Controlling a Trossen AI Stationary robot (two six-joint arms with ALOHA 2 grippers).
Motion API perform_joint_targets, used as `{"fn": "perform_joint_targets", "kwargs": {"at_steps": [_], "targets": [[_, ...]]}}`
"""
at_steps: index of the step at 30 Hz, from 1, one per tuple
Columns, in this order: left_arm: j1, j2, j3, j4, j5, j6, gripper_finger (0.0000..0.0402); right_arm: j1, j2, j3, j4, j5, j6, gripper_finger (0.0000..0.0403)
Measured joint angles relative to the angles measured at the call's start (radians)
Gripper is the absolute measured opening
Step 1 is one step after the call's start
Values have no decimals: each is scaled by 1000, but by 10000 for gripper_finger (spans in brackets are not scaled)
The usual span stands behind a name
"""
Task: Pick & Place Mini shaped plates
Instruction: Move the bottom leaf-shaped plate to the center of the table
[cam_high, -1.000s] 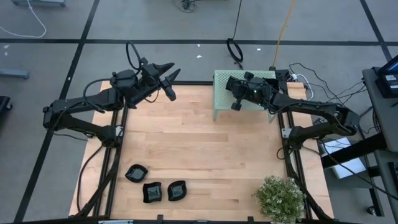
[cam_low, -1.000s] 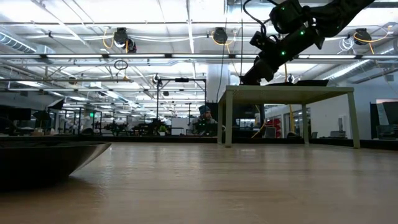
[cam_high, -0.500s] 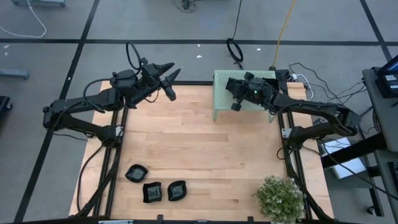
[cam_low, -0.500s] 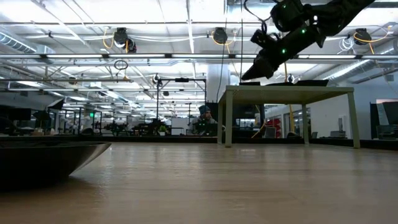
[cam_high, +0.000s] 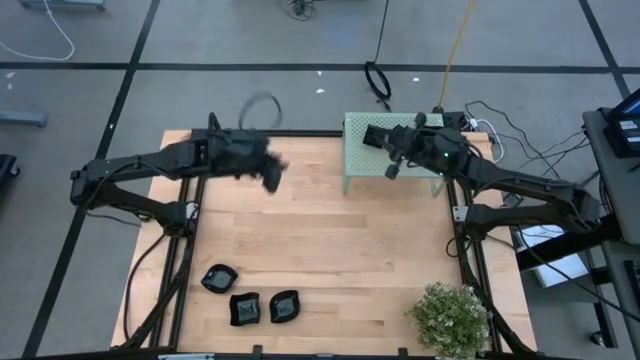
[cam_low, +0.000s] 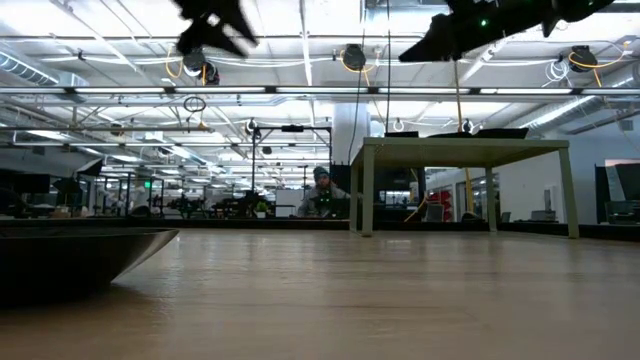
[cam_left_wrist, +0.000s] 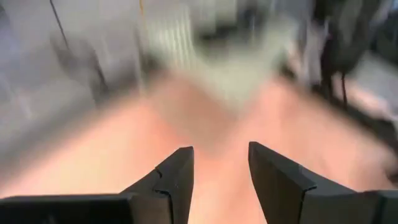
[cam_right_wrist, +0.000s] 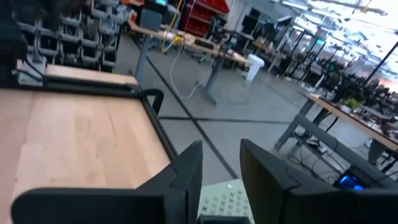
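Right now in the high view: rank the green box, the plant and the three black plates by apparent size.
1. Green box, though the right arm covers part of it.
2. Plant, close to the box; its bottom is cut off by the picture's edge, so the order of these two is unsure.
3. Black plates: all three look alike.

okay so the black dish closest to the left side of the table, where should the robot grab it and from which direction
Best guess: pinch the raised rim of the leftmost dish from straight above, on its outer edge facing away from the two neighbouring plates. It lies flat and open side up, leaving only the thin rim to grip. The left end effector is nearer.
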Motion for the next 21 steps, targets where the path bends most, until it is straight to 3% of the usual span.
{"fn": "perform_joint_targets", "kwargs": {"at_steps": [3, 7, 13, 19, 21], "targets": [[-37, 16, -11, -270, 181, -212, 154, 1, -23, 0, 0, 0, 0, 94], [-152, 42, -88, -394, 316, -410, 154, 2, -33, 0, 9, -1, 2, 95], [-343, 80, -273, -79, 456, -467, 154, 45, -33, 0, 46, -2, 98, 94], [-465, 156, -416, 294, 427, -415, 154, 118, -18, 0, 45, 0, 201, 94], [-495, 185, -441, 309, 396, -401, 154, 148, -3, 0, 57, 0, 238, 94]]}}
